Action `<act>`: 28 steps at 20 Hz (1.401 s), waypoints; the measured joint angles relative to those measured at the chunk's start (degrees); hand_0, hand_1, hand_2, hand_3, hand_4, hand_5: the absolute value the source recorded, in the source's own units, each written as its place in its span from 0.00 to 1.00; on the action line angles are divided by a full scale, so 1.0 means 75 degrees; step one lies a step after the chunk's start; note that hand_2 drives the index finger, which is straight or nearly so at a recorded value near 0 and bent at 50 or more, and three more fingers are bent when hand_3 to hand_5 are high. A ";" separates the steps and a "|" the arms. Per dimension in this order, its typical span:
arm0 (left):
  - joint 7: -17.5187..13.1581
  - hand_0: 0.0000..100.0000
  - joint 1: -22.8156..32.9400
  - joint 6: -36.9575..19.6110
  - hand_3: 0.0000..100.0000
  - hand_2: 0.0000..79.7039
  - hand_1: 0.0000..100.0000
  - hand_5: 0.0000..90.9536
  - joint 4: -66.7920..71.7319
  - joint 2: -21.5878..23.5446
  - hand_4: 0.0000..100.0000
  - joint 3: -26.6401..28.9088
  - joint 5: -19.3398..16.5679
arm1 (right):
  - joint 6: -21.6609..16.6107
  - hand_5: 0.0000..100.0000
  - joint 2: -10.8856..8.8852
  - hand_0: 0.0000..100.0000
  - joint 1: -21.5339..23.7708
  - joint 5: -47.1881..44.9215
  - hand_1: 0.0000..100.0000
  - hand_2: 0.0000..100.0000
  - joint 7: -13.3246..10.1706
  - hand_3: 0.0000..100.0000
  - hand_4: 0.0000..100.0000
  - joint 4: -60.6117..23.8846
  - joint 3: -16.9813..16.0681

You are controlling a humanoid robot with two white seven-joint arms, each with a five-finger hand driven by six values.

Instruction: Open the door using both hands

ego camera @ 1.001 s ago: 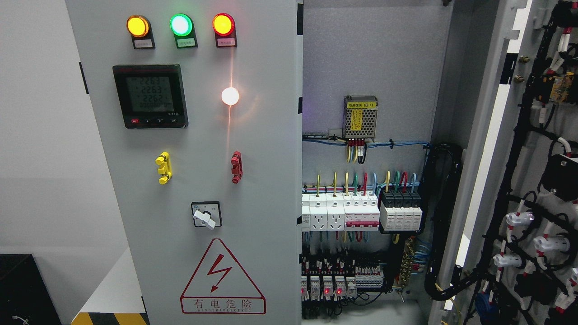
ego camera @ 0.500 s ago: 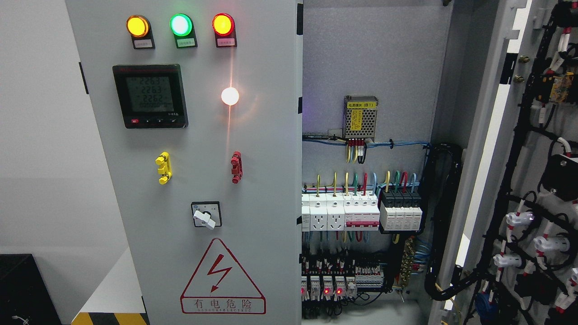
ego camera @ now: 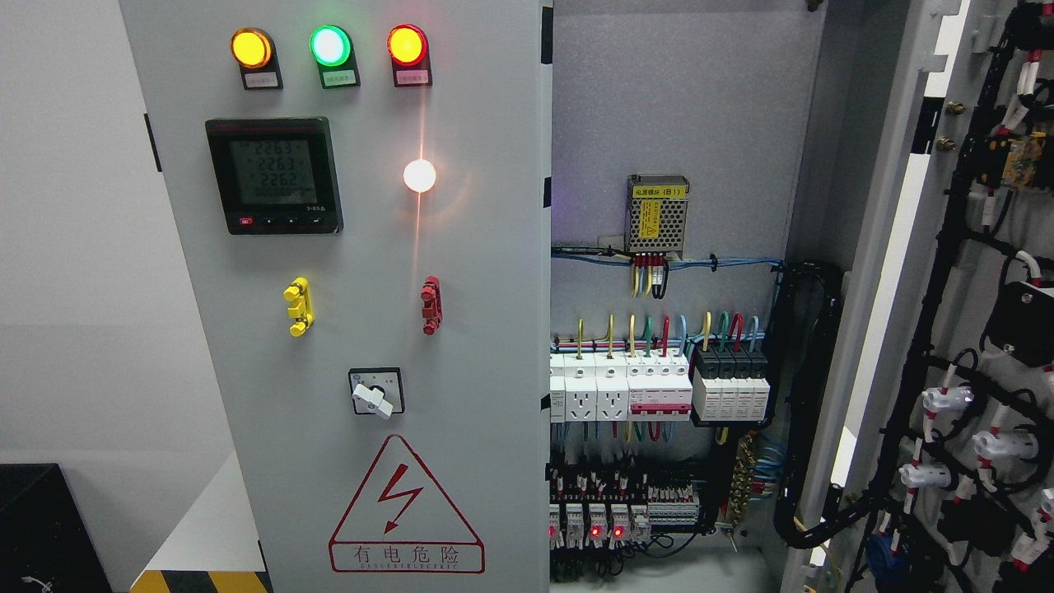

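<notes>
A grey electrical cabinet fills the head view. Its left door (ego camera: 478,272) stands shut and carries four lit lamps, a digital meter (ego camera: 274,175), a yellow handle (ego camera: 297,306), a red handle (ego camera: 430,305) and a rotary switch (ego camera: 376,392). The right door (ego camera: 972,329) is swung wide open at the picture's right, its wired inner side facing me. Between them the cabinet's inside (ego camera: 675,99) shows breakers (ego camera: 659,387) and a power supply (ego camera: 657,214). Neither of my hands or arms is in the picture.
A white wall lies left of the cabinet. A black box (ego camera: 41,527) sits at the lower left. A yellow-black striped floor marking (ego camera: 198,581) runs at the cabinet's foot. Cable bundles (ego camera: 811,395) hang along the open door's hinge side.
</notes>
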 measured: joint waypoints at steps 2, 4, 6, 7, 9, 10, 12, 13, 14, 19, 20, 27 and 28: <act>0.0236 0.00 0.0001 -0.0099 0.00 0.00 0.00 0.00 0.0063 -0.0057 0.00 0.0167 -0.0069 | 0.0000 0.00 0.0000 0.19 0.0000 0.0000 0.00 0.00 0.0000 0.00 0.00 0.0000 0.0000; 0.0376 0.00 0.0001 -0.0199 0.00 0.00 0.00 0.00 0.0118 -0.0143 0.00 0.0307 -0.0117 | 0.0000 0.00 0.0000 0.19 0.0000 0.0000 0.00 0.00 0.0000 0.00 0.00 0.0000 0.0000; 0.0550 0.00 0.0002 -0.0307 0.00 0.00 0.00 0.00 0.0159 -0.0213 0.00 0.0422 -0.0152 | 0.0000 0.00 0.0000 0.19 0.0000 0.0000 0.00 0.00 0.0000 0.00 0.00 0.0000 0.0000; 0.0608 0.00 0.0002 -0.0349 0.00 0.00 0.00 0.00 0.0178 -0.0248 0.00 0.0473 -0.0164 | 0.0000 0.00 0.0000 0.19 0.0000 0.0000 0.00 0.00 0.0000 0.00 0.00 0.0000 0.0000; 0.0740 0.00 -0.0001 -0.0399 0.00 0.00 0.00 0.00 0.0212 -0.0310 0.00 0.0564 -0.0185 | 0.0000 0.00 0.0000 0.19 0.0000 0.0000 0.00 0.00 0.0000 0.00 0.00 0.0000 0.0000; 0.0799 0.00 -0.0005 -0.0409 0.00 0.00 0.00 0.00 0.0225 -0.0337 0.00 0.0600 -0.0190 | 0.0000 0.00 0.0000 0.19 0.0000 0.0000 0.00 0.00 0.0000 0.00 0.00 0.0000 0.0000; 0.0836 0.00 -0.0009 -0.0416 0.00 0.00 0.00 0.00 0.0216 -0.0383 0.00 0.0668 -0.0201 | 0.0000 0.00 0.0000 0.19 0.0000 0.0000 0.00 0.00 0.0000 0.00 0.00 0.0000 0.0000; 0.0841 0.00 -0.0011 -0.0421 0.00 0.00 0.00 0.00 0.0204 -0.0405 0.00 0.0698 -0.0199 | 0.0000 0.00 0.0000 0.19 0.0000 0.0000 0.00 0.00 0.0000 0.00 0.00 0.0000 0.0000; 0.0847 0.00 -0.0012 -0.0422 0.00 0.00 0.00 0.00 0.0193 -0.0423 0.00 0.0723 -0.0194 | 0.0000 0.00 0.0000 0.19 0.0000 0.0000 0.00 0.00 0.0000 0.00 0.00 0.0000 0.0000; 0.0779 0.00 -0.0015 -0.0429 0.00 0.00 0.00 0.00 0.0146 -0.0500 0.00 0.0827 -0.0175 | 0.0000 0.00 0.0000 0.19 0.0000 0.0000 0.00 0.00 0.0000 0.00 0.00 -0.0026 -0.0002; 0.0754 0.00 -0.0017 -0.0429 0.00 0.00 0.00 0.00 0.0137 -0.0515 0.00 0.0844 -0.0172 | 0.0000 0.00 -0.0001 0.19 0.0001 0.0000 0.00 0.00 0.0000 0.00 0.00 -0.0063 0.0001; 0.0727 0.00 -0.0037 -0.0461 0.00 0.00 0.00 0.00 0.0103 -0.0634 0.00 0.0923 -0.0161 | -0.0001 0.00 -0.0028 0.19 0.0535 0.0000 0.00 0.00 0.0000 0.00 0.00 -0.1216 0.0034; 0.0727 0.00 -0.0038 -0.0467 0.00 0.00 0.00 0.00 0.0101 -0.0652 0.00 0.0929 -0.0159 | -0.0006 0.00 -0.0032 0.19 0.0658 0.0000 0.00 0.00 0.0000 0.00 0.00 -0.1374 0.0045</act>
